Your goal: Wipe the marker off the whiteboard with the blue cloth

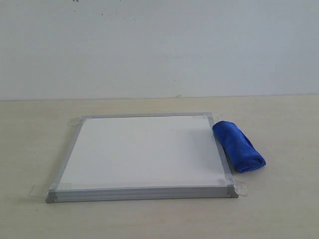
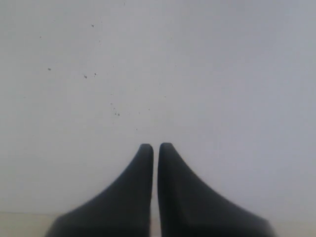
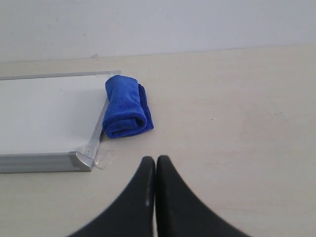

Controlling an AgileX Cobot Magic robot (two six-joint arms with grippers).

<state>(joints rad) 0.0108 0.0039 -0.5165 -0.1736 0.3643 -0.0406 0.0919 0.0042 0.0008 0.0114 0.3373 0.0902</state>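
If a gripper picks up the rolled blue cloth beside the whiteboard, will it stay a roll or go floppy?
The blue cloth looks soft, so it would probably squash when gripped and sag. Its roll seems loose, with layered folds at the end, so it may unroll when lifted. Pushed sideways, it might roll, though the whiteboard frame blocks one side.

The flat rectangular white board with a thin metal frame lies on the pale table. The rolled blue microfibre cloth lies beside it, touching its right side.
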